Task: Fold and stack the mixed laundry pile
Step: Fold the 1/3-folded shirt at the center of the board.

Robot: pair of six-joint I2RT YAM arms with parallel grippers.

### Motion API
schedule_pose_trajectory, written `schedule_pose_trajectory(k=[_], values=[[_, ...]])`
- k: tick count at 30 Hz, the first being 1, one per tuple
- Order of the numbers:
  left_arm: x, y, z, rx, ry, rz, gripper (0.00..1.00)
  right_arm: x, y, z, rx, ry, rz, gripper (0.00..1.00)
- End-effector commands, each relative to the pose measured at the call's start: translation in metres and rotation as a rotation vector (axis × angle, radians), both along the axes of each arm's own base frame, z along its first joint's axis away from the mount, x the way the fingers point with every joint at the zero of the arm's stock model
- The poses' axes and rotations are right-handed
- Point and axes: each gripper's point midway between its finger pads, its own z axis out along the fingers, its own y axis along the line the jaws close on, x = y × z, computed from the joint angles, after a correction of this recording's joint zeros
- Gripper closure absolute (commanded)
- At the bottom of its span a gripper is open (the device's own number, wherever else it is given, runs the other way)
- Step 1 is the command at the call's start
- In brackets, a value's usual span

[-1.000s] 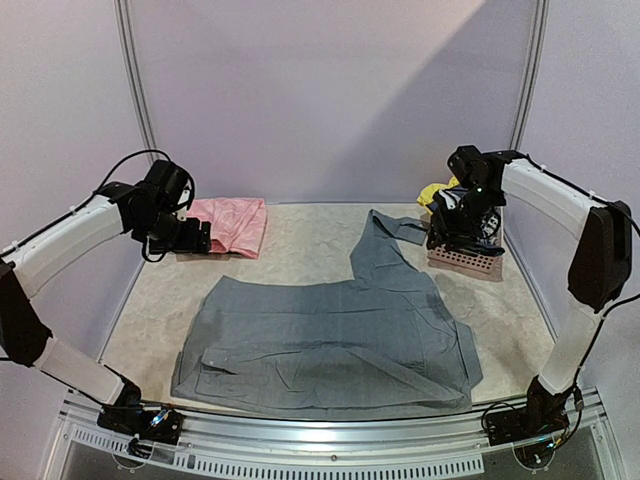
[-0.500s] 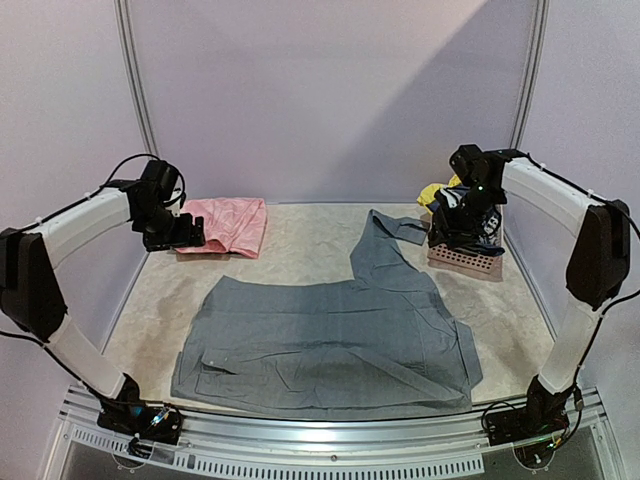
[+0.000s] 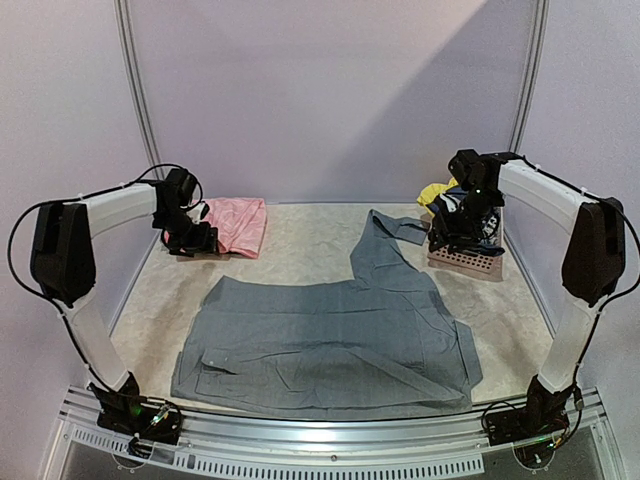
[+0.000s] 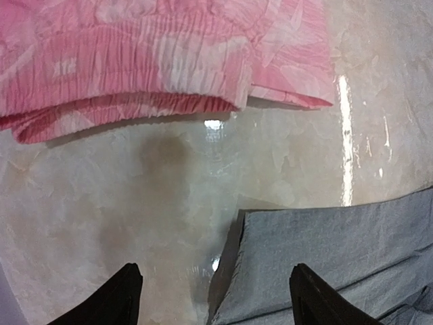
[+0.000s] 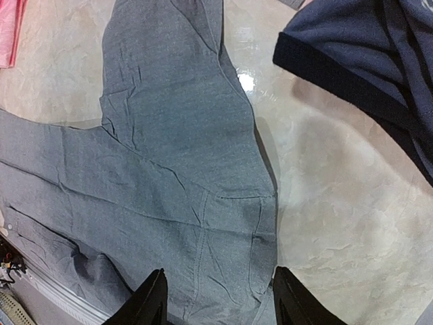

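A grey collared shirt [image 3: 330, 335] lies spread flat across the middle of the table, one sleeve reaching toward the back right. It also fills the right wrist view [image 5: 169, 169], and its corner shows in the left wrist view [image 4: 338, 257]. A navy top [image 5: 365, 61] and a yellow piece [image 3: 432, 192] sit at the basket at the back right. My left gripper [image 3: 195, 240] hovers open and empty beside a folded pink garment [image 4: 155, 54], above the shirt's far left corner. My right gripper [image 3: 455, 235] hangs open and empty by the basket, its fingertips [image 5: 152, 298] above the shirt.
The pink slatted basket [image 3: 465, 262] stands at the back right against the wall. The folded pink garment [image 3: 235, 222] lies at the back left. Walls close in the table on three sides. A metal rail [image 3: 320, 440] runs along the near edge.
My left arm has drawn its elbow up and in to the right, and its gripper has shifted slightly right beside the pink garment. The right arm and the grey shirt have not moved.
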Motion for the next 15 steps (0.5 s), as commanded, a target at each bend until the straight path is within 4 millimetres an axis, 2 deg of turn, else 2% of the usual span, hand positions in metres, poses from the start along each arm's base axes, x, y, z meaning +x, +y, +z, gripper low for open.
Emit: schedule_pose_trajectory(k=[1,5,15], values=[[0.011,-0.006,-0.012,-0.022,0.042,-0.055,0.27,-0.004,-0.007,-0.006,-0.025,0.018,-0.008,0.46],[0.015,-0.012,-0.025,-0.026,0.081,-0.076,0.32,-0.007,-0.009,-0.008,-0.030,0.025,-0.013,0.46],[-0.006,-0.019,-0.058,-0.041,0.163,-0.090,0.44,-0.007,-0.012,-0.010,-0.042,0.026,-0.015,0.46]])
